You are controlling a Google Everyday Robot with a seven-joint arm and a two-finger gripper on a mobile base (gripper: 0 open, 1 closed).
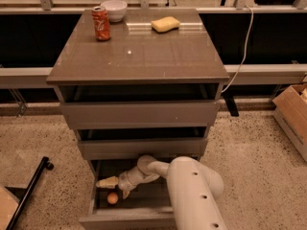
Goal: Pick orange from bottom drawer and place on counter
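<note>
Gripper (pixel 108 182) low in the frame, reaching left inside the open bottom drawer (pixel 120 219) — spread wide open, orange (pixel 112 198) just below it on the drawer floor, counter (pixel 144 56) above — red can (pixel 100 23), white bowl (pixel 114 8), yellow sponge (pixel 165 24) along its far edge

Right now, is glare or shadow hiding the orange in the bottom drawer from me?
Camera view: no; the bottom drawer sits in dim shade under the drawers above, yet the orange reads clearly against its dark floor, with the end effector just above it in the picture. Camera view: glare is confined to the counter, a pale streak by the sponge.
</note>
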